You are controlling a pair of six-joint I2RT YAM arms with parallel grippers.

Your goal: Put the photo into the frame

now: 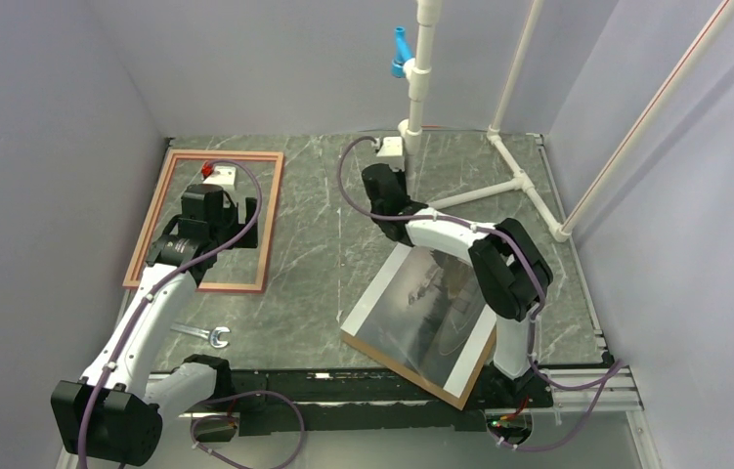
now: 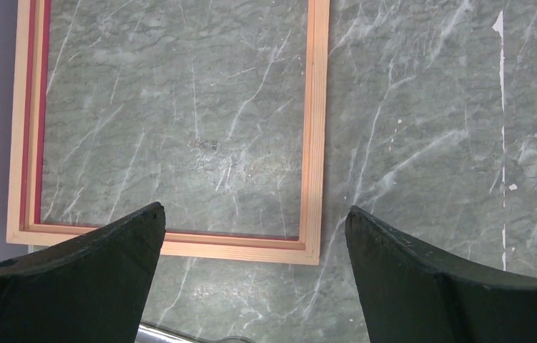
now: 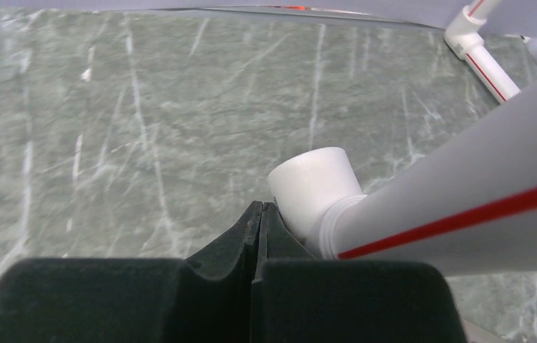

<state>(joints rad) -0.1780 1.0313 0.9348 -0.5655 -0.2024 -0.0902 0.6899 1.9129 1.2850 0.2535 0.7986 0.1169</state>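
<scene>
Marble worktop [image 1: 323, 274]: left claw [image 2: 254, 218] spread wide, empty, over frame [image 2: 315, 128]. Right claw [image 3: 259, 207] pinched closed, empty, beside pipe fitting [image 3: 312, 182]. Photo [image 1: 421, 303] behind right claw, ungrasped. Next move, likely: edge pickup.

Jaws of right hand [image 3: 260, 209] pressed together, tips just beside white pipe socket [image 3: 312, 182] at 3 o'clock; red-striped pipe [image 3: 465, 179] exits toward 2 o'clock above green marbled surface [image 3: 108, 128].

No text, label, brand, number or sign can be read in any of the views.
</scene>
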